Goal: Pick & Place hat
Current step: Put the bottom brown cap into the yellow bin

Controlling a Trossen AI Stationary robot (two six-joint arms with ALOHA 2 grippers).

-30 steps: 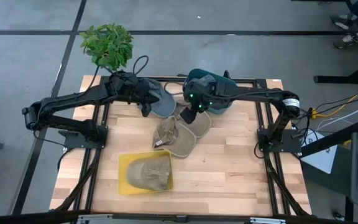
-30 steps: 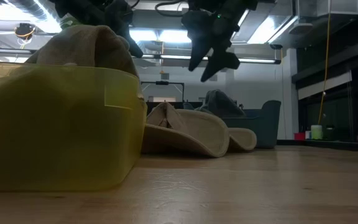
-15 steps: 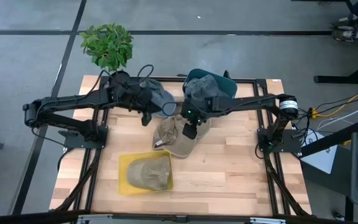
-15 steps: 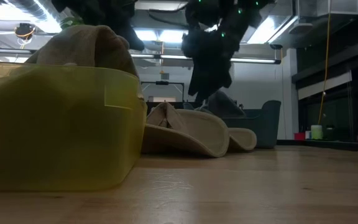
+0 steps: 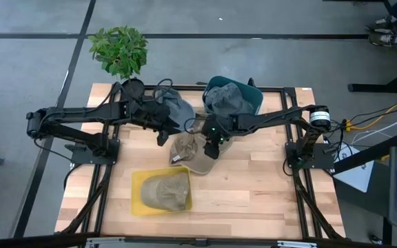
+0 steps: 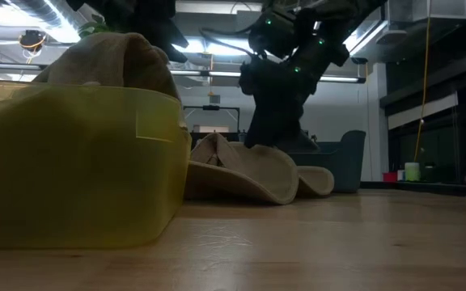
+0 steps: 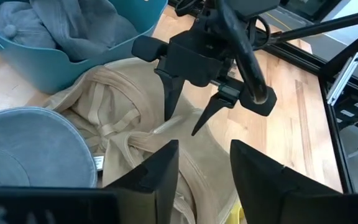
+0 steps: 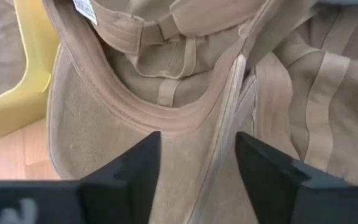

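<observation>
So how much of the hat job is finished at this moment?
Done: one tan hat already lies in the yellow bin, and hats lie in the teal tub. In hand: the right pincer hangs open just over the tan caps piled mid-table, gripping nothing yet; the left pincer is open beside the grey cap, also empty. Left: those tan caps and the grey cap.

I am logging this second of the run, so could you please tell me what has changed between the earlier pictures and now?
The right tool moved from near the teal bin towards the table's middle and down, open, onto the tan hats. The left tool eased towards them too, leaving the grey cap, fingers now apart. The yellow bin, its hat and the plant stayed put.
</observation>
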